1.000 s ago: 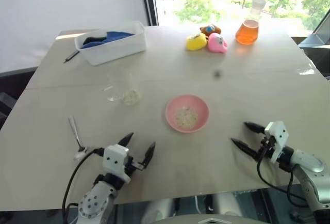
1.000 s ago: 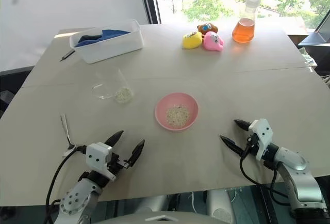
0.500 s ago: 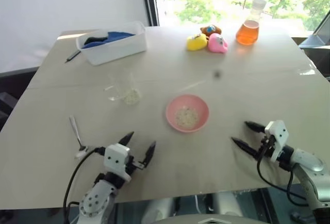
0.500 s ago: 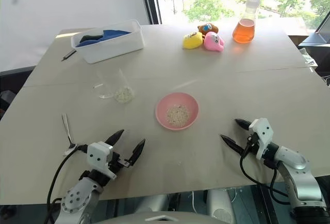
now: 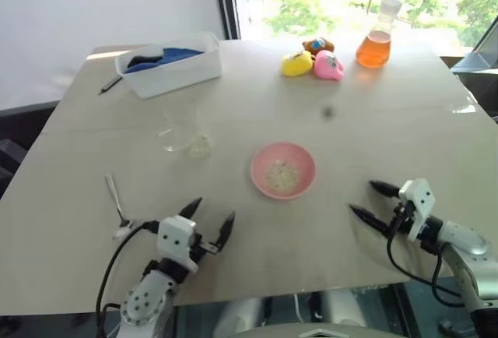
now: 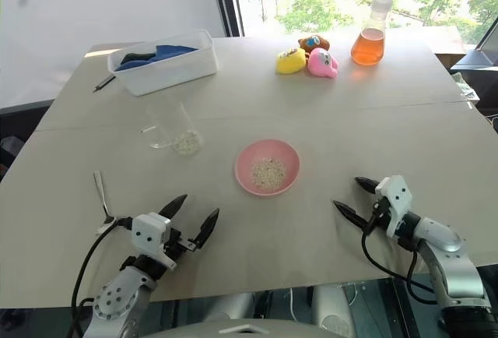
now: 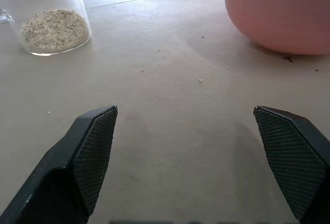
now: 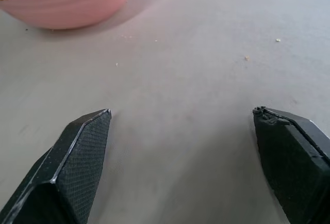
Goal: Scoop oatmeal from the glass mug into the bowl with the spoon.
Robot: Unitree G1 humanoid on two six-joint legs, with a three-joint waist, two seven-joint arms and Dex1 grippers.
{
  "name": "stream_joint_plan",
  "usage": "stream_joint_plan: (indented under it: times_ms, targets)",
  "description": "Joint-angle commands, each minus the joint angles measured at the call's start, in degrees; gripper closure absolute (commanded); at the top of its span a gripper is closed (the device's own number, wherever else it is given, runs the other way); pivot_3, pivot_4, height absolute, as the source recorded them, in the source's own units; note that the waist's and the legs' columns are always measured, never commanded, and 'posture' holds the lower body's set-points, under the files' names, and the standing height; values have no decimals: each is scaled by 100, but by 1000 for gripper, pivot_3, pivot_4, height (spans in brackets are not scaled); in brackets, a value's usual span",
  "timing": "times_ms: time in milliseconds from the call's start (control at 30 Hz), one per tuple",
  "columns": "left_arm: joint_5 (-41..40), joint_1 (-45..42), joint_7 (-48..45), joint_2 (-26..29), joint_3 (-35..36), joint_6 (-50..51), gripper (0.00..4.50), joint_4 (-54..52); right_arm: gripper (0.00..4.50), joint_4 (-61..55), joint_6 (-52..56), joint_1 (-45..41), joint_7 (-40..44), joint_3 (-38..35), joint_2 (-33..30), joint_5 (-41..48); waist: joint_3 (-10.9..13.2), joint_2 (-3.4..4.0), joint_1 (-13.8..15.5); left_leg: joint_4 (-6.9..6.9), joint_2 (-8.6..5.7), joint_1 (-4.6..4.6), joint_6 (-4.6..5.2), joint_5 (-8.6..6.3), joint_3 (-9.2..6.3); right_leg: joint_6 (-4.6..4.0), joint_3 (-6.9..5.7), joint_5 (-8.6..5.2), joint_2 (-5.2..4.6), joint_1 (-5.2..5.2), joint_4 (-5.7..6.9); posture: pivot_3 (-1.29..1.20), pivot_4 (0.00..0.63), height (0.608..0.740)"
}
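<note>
Spoon (image 5: 115, 198) beside left pincer (image 5: 210, 220) (untouched)

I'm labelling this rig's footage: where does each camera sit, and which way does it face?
Left and right eye views: on the head, looking forward and down over the table; both arms show.
Left wrist view: along the open left gripper, facing the glass mug of oatmeal and the bowl.
Right wrist view: along the open right gripper, facing the bowl.
Shared: the bowl shows in every view.
</note>
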Motion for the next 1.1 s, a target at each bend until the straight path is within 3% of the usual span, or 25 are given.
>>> stream_joint_plan:
  times_ms: [33,233,400,533,733,1100]
  targets:
    - [-190,197,212,69,358,408,19,-678,47,-62,-22,42,442,-354,-434,187,10,-7,-4,1,0,-1,0,0,0,0,0,0,0,0,0,0,150,740]
    - [-793,-17,817,193,1233,1646,19,-1926,47,-808,1151,-545,1277,-737,-1405,1361,53,-14,-13,11,3,-30,0,0,-2,-18,-4,12,1,-21,-2,0,150,740]
    - [-1016,-742,1604,252,1762,2999,19,-2285,47,-1367,1963,-1465,1658,-389,-1864,1850,58,-23,4,25,5,-40,-7,4,-12,-17,-21,18,6,-25,0,0,150,740]
    - [-1169,-1335,2398,140,2165,4240,19,-2450,47,-1794,2464,-2313,1615,0,-1681,2191,64,-37,16,27,4,-48,-3,27,-8,-19,-17,20,5,-32,1,0,150,740]
    - [-1534,-1868,3174,-58,3088,5805,19,-2531,47,-2325,2922,-2904,1545,405,-1381,2542,68,-50,56,28,0,-68,-3,26,-8,-22,-14,21,3,-50,-3,0,150,740]
    - [-1652,-1934,3335,-275,3419,6808,19,-2348,47,-2582,3221,-3177,1550,385,-1306,2825,68,-53,147,29,0,-80,-7,24,-5,-30,-13,26,3,-62,0,0,150,740]
